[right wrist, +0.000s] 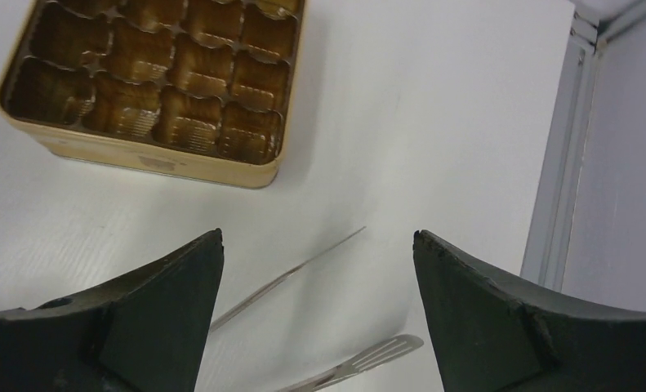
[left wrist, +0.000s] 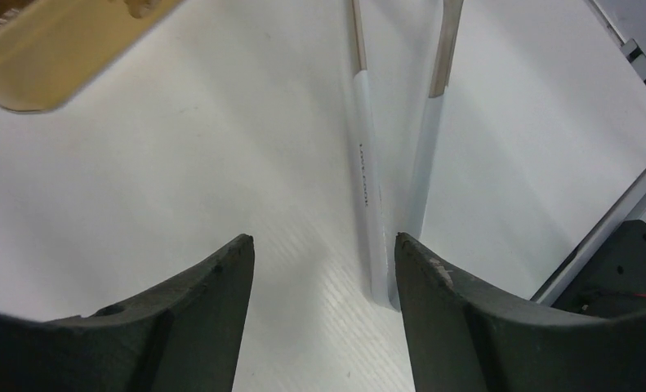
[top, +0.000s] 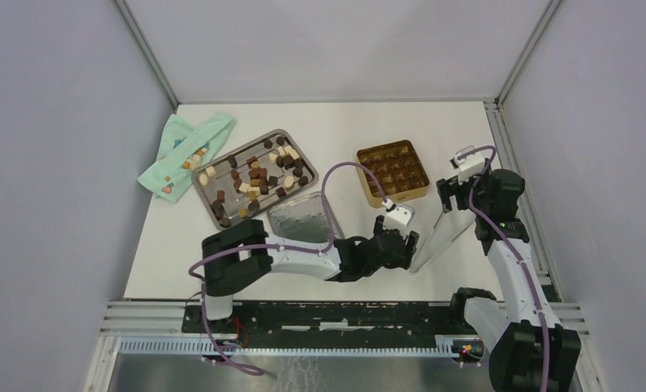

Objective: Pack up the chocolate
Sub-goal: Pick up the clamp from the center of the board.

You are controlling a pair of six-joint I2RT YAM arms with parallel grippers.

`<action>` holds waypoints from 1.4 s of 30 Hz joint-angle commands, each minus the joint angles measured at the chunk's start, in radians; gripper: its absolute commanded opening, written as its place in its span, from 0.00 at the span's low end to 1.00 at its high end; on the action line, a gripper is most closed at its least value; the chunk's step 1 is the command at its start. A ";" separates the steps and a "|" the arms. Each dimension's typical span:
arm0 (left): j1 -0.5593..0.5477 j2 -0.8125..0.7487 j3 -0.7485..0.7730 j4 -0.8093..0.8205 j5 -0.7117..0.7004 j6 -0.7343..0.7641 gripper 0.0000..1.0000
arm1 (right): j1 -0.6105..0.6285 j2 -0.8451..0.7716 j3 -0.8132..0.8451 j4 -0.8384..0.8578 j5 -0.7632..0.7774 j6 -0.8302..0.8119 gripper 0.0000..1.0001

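Note:
The chocolate (top: 258,173), several dark, light brown and cream cubes, lies on a metal tray (top: 207,200) at the left middle. An open gold tin (top: 393,171) with empty brown compartments stands right of centre; it also shows in the right wrist view (right wrist: 152,82), and its corner shows in the left wrist view (left wrist: 25,73). Metal tongs (top: 435,241) with white handles lie on the table between the grippers. My left gripper (top: 409,243) is open and empty, with the tongs' handle end (left wrist: 372,196) by its right finger. My right gripper (top: 454,194) is open and empty above the tongs' tips (right wrist: 291,280).
A teal patterned cloth (top: 184,151) lies left of the tray. A grey shiny sheet or lid (top: 299,220) lies in front of the tray, by the left arm. An aluminium frame rail (top: 511,163) runs along the table's right edge, close to the right arm.

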State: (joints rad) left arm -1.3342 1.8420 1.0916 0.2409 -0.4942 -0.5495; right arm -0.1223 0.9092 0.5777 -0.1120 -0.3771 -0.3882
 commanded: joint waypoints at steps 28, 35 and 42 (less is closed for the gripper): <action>0.055 0.501 0.712 -0.484 0.089 -0.009 0.25 | -0.057 0.030 0.045 0.025 0.014 0.091 0.82; 0.055 0.469 0.682 -0.502 0.056 -0.006 0.04 | -0.057 0.023 0.042 0.026 -0.030 0.091 0.82; 0.040 0.283 0.493 -0.410 0.011 -0.018 0.02 | -0.057 -0.027 0.036 0.014 -0.231 0.054 0.83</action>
State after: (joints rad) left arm -1.2793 2.2822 1.6859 -0.2188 -0.4374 -0.5610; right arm -0.1841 0.9291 0.5854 -0.1101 -0.4389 -0.3134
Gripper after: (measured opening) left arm 0.053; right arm 0.825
